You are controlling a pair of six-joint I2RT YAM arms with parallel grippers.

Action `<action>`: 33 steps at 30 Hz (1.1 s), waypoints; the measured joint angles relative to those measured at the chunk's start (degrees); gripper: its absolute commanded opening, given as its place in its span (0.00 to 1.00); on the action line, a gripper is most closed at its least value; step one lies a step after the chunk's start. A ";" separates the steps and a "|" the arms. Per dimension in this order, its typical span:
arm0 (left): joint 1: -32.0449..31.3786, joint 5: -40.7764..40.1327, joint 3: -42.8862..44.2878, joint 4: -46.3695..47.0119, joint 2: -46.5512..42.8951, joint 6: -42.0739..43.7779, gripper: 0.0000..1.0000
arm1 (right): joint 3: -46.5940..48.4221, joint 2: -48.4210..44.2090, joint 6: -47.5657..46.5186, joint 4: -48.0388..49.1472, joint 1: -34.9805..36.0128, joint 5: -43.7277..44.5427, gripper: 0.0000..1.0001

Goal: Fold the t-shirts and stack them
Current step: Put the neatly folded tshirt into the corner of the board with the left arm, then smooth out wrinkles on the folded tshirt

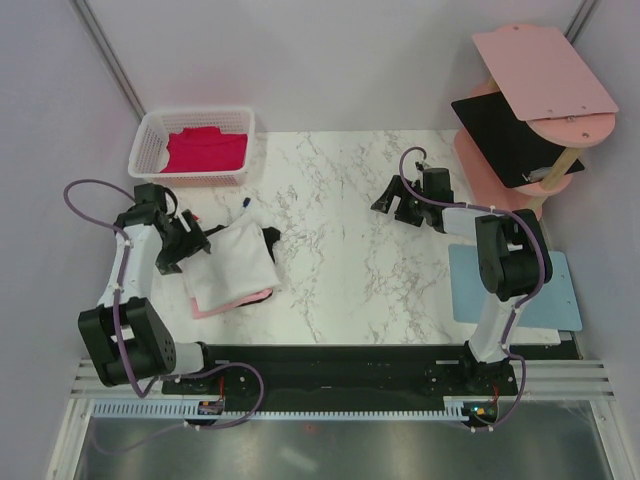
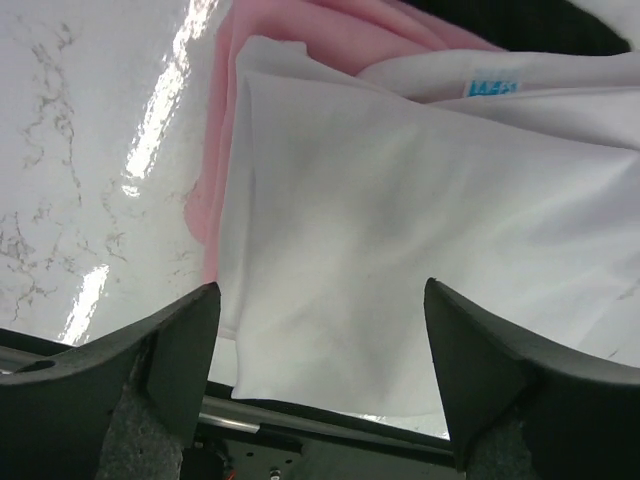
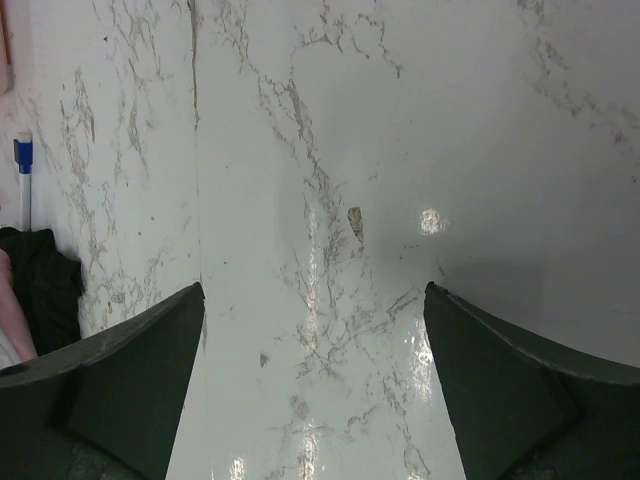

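Observation:
A folded white t-shirt (image 1: 232, 262) lies on top of a light pink t-shirt (image 1: 215, 308), whose edge shows below it. A black t-shirt (image 1: 270, 238) peeks out at the pile's far right corner. My left gripper (image 1: 195, 243) is at the pile's left edge. In the left wrist view it (image 2: 322, 288) stands open just over the white t-shirt (image 2: 400, 230), nothing between its fingers, and the pink t-shirt (image 2: 215, 150) shows at the left. A magenta-red t-shirt (image 1: 205, 150) lies in the basket. My right gripper (image 1: 395, 205) (image 3: 314, 290) hangs open over bare marble.
A white basket (image 1: 150, 140) stands at the back left. Pink shelf boards (image 1: 540, 70) and a black board (image 1: 505, 135) stand at the back right. A light-blue mat (image 1: 515, 290) lies beside the right arm. A blue-capped pen (image 3: 22, 170) lies near the pile.

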 measured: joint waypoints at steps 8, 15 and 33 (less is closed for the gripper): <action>-0.09 12.70 1.49 3.39 -14.67 0.07 0.84 | 0.00 0.11 0.17 0.22 0.00 0.00 0.98; -0.94 20.50 -7.23 4.83 -17.27 -0.09 0.82 | 1.33 0.11 -0.90 -1.79 3.08 0.26 0.98; -1.03 3.45 -1.07 -1.38 -8.15 -1.55 0.84 | 10.43 3.39 2.82 -5.01 34.67 -7.85 0.88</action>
